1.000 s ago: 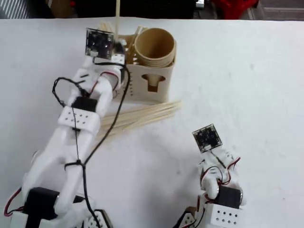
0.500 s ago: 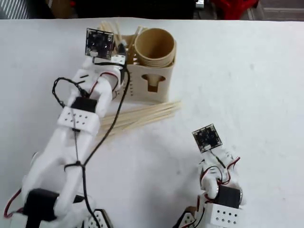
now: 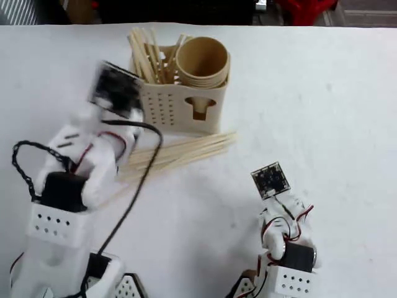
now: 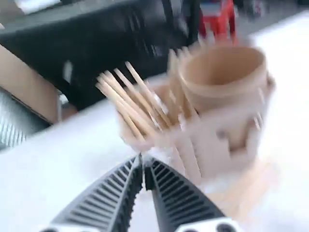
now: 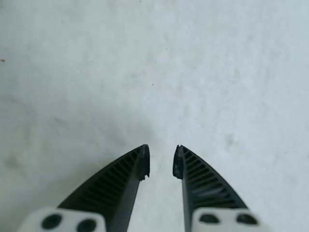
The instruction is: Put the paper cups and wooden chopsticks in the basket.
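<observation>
The basket [image 3: 180, 108] stands at the far side of the white table [image 3: 335, 112]. A stack of paper cups [image 3: 202, 61] sits in its right part. A bunch of wooden chopsticks [image 3: 147, 57] stands up in its left part. Some loose chopsticks [image 3: 186, 151] lie flat on the table, just on the near side of the basket. The left gripper [image 4: 143, 166] is near the basket's left side, its two fingers pressed together on nothing. The right gripper [image 5: 161, 162] hangs low over bare table at the near right, its fingers a little apart, holding nothing.
</observation>
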You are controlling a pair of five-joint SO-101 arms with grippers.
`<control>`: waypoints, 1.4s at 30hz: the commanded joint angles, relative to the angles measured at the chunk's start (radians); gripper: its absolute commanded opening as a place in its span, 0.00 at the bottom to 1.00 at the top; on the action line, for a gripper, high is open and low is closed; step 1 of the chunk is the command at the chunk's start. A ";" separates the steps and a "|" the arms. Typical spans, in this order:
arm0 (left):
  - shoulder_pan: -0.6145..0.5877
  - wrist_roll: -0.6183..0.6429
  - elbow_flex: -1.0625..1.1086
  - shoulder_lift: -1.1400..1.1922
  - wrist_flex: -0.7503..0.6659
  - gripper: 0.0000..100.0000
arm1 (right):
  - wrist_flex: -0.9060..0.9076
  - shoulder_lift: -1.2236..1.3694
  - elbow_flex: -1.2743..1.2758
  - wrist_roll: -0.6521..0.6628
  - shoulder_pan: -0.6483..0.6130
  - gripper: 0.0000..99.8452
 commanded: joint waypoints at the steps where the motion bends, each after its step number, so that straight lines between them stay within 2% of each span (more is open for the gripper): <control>1: 0.088 -0.157 -0.020 -0.008 0.281 0.04 | -0.012 -0.010 0.008 0.009 0.004 0.10; 6: 0.117 -0.236 0.064 0.168 0.288 0.04 | -0.012 -0.010 0.008 0.009 0.004 0.10; 9: 0.117 -0.255 0.066 0.348 0.229 0.10 | -0.012 -0.010 0.008 0.009 0.004 0.10; 15: 0.116 -0.269 -0.046 0.727 0.117 0.13 | -0.012 -0.010 0.008 0.009 0.004 0.10; 22: 0.099 -0.276 -0.186 1.046 0.095 0.13 | -0.012 -0.010 0.008 0.009 0.004 0.10; 30: 0.071 -0.275 -0.239 1.121 0.083 0.13 | -0.012 -0.010 0.008 0.009 0.004 0.10; 39: 0.107 -0.292 -0.239 1.165 0.222 0.13 | -0.012 -0.010 0.008 0.009 0.004 0.10; 42: 0.101 -0.282 -0.249 1.168 0.222 0.07 | -0.012 -0.010 0.008 0.009 0.004 0.10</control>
